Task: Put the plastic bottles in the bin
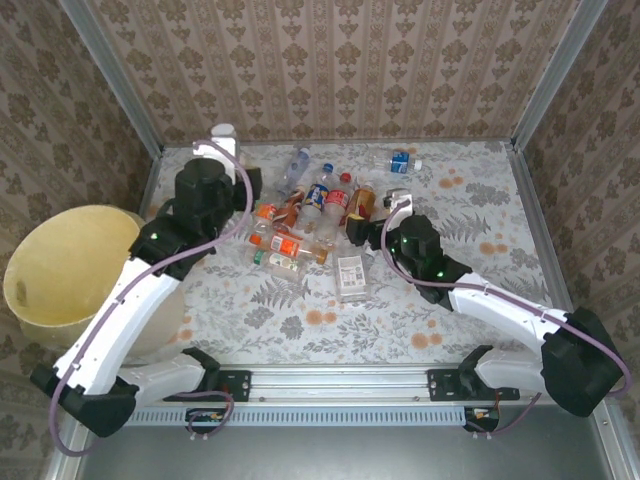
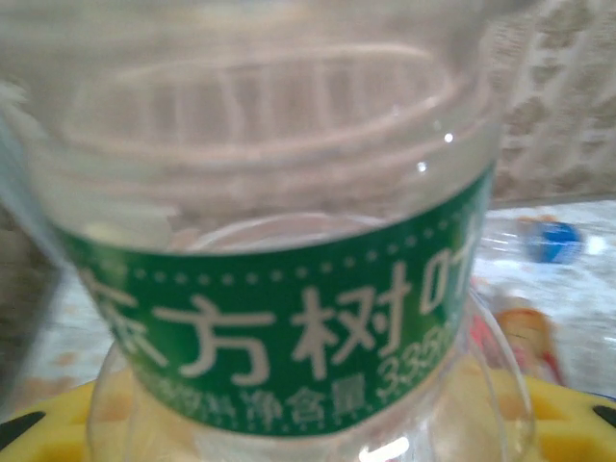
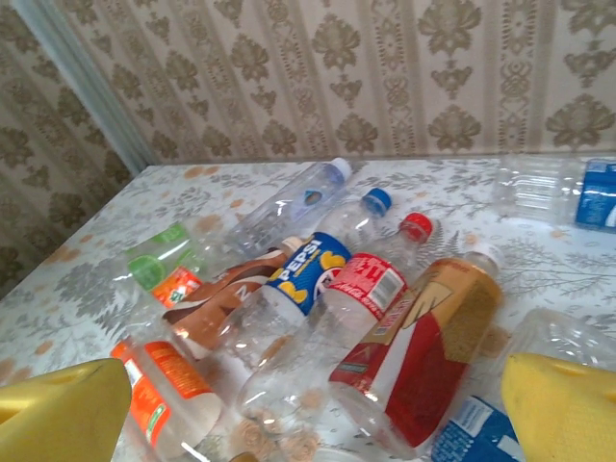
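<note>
— Where do we find the green-labelled bottle (image 2: 289,327)?
— Clenched between our left jaws, just past the bin's (image 1: 60,260) far right side.
— And our right jaws?
— Released, spread wide above the other plastic bottles (image 3: 303,274), heaped well to the right of the bin.
— Our arms?
— The left arm (image 1: 130,300) stretches past the bin toward the back; the right arm (image 1: 500,305) bends in toward the heap.
— Surroundings?
— We see a floral worktop (image 1: 470,290) and patterned wallpaper (image 1: 330,60).
</note>
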Controlling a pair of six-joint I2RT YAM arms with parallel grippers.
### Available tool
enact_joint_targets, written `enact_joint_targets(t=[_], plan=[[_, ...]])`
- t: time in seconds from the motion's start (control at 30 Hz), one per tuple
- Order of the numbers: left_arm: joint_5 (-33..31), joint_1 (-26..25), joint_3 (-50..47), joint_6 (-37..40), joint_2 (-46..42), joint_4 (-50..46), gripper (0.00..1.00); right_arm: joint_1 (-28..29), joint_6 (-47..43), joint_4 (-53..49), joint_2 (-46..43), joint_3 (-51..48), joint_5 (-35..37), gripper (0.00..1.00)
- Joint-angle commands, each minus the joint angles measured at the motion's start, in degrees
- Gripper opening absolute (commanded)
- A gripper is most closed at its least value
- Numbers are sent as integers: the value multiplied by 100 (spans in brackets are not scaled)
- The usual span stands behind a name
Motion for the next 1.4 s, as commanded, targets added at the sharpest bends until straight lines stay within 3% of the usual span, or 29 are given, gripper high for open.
enact_joint_targets(t=[0.0, 0.13, 0.23, 0.5, 0.77, 0.97, 1.37], plan=[[-1744, 134, 282, 1059, -82, -584, 54, -68, 86, -44, -67, -41, 288, 100], [-2518, 644, 538, 1074, -90, -869, 55, -137, 42, -138, -203, -125, 260, 100], [-2313, 1550, 821, 563, -104, -1602, 56, -203, 52, -201, -324, -197, 234, 100], [-641, 3909, 518, -281, -607, -2583, 55, -349, 82, -258, -477, -304, 152, 100], [2233, 6049, -341, -952, -830, -2248, 54, -376, 137, -227, -345, -245, -123, 100], [3272, 6514, -860, -1450, -712, -1561, 52, -376, 124, -291, -371, -284, -204, 100], [3876, 6523, -1187, -2195, -236, -318, 52, -376, 143, -345, -409, -315, -247, 100]])
